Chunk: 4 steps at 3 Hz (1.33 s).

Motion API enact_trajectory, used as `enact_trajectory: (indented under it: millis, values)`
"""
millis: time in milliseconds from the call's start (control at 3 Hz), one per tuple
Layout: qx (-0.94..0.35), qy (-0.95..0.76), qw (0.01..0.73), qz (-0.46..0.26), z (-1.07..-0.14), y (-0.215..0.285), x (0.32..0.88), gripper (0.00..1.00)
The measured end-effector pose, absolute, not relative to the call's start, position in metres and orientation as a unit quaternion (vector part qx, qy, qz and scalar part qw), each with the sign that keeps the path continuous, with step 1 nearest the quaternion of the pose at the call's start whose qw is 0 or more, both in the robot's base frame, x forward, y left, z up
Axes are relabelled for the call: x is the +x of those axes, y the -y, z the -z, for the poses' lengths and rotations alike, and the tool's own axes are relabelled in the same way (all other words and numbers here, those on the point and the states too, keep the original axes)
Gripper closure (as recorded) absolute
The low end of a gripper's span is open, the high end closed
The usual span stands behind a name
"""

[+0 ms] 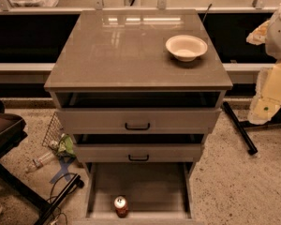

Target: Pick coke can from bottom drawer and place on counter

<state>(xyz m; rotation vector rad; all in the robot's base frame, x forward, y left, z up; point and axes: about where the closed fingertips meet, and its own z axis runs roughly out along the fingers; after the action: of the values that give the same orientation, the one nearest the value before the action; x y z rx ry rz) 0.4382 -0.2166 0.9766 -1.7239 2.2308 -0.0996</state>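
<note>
The coke can (pixel 121 206), red with a silver top, stands upright on the grey floor of the bottom drawer (pixel 145 184), close to its front edge and left of centre. The drawer is pulled out. The counter (pixel 126 55) is the glossy grey-brown top of the cabinet, above the two drawers with black handles. My gripper (pixel 268 104) is the pale shape at the right edge of the view, beside the cabinet above the height of the counter top, far from the can.
A white bowl (pixel 186 47) sits on the counter's right rear part. A clear bottle (pixel 40 162), a wire basket (pixel 53 129) and cables lie on the floor at left, by a black chair (pixel 7 135). A black bar (pixel 240 129) slants across the floor at right.
</note>
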Motion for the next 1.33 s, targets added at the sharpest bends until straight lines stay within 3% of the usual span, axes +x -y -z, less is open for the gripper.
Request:
enact_trajectory:
  millis: [667, 1333]
  values:
    - [-0.599, -0.778, 0.187, 0.009, -0.954, 0.216, 0.446, 0.00]
    - [-0.598, -0.743, 0.277, -0.115, -0.826, 0.199, 0.437, 0.00]
